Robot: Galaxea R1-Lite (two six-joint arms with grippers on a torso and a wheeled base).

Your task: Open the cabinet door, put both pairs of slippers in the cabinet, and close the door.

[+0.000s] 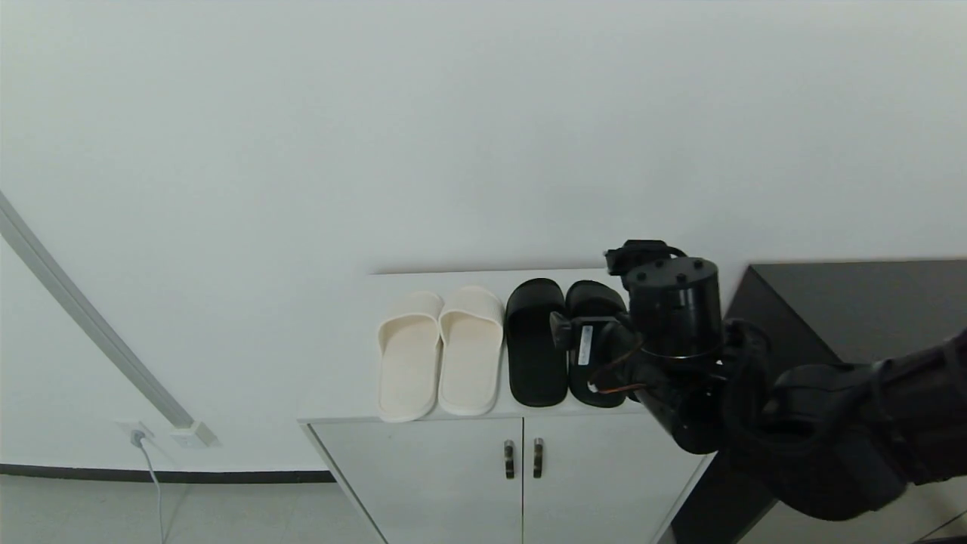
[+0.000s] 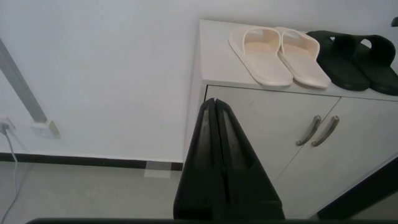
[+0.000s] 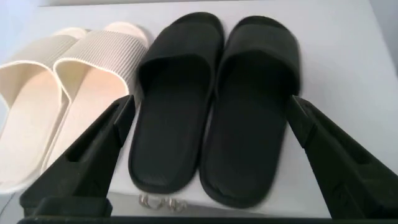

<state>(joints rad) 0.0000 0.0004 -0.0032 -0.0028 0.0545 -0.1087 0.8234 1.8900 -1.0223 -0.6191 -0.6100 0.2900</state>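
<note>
1. Task items: the white two-door cabinet (image 1: 344, 378) stands against the wall. Both doors are flush shut, and the two metal bar handles (image 1: 523, 459) sit side by side at the centre seam.
2. The pair of cream ribbed foam slippers (image 1: 453, 355) lies on the cabinet top, left of centre, heels at the front edge.
3. The pair of black smooth foam slippers (image 1: 536, 347) lies just beside the cream pair on its right, touching or nearly so, in the same orientation.
4. R gripper (image 3: 210, 102): I read it as released, with the fingers spread wide. It hovers over the black pair. One fingertip (image 3: 121, 109) is over the seam between the cream and black pairs, and the other is beyond the outer black slipper. I can't tell whether the fingers touch the slippers. Nothing is grasped.
5. L gripper (image 2: 216, 109): clenched, fingers pressed together w/ nothing between them. It hangs low in front of the cabinet, off its left front corner and apart from the doors.
6. Surroundings: a dark matte cabinet (image 1: 854, 302) is next to the white cabinet on its right. A wall socket w/ plugged cable (image 1: 137, 436) is low on the wall at left, below a grey diagonal strip (image 1: 83, 317).
</note>
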